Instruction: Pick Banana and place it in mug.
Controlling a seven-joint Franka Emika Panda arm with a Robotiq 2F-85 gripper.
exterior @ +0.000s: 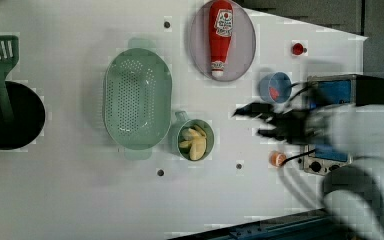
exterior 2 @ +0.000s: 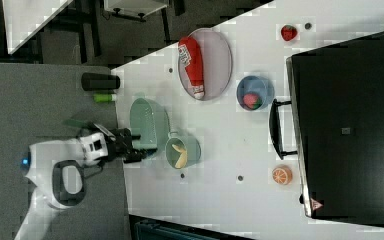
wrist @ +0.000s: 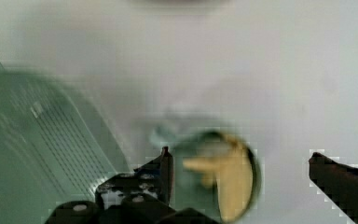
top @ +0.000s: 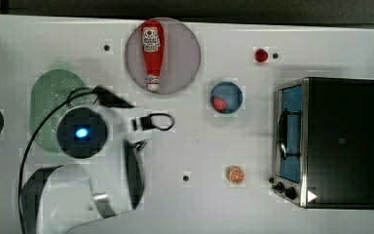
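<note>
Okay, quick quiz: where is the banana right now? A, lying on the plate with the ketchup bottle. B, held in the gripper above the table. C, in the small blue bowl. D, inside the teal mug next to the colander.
D. The banana lies inside the mug, which stands beside the colander; the gripper is open with nothing between its fingers.

From my console I see a pale-yellow banana in a teal-green mug beneath the black claw — beside them a pale-green colander dotted with holes. Farther off: a red ketchup bottle — white label, white cap — on a grey plate.
</note>
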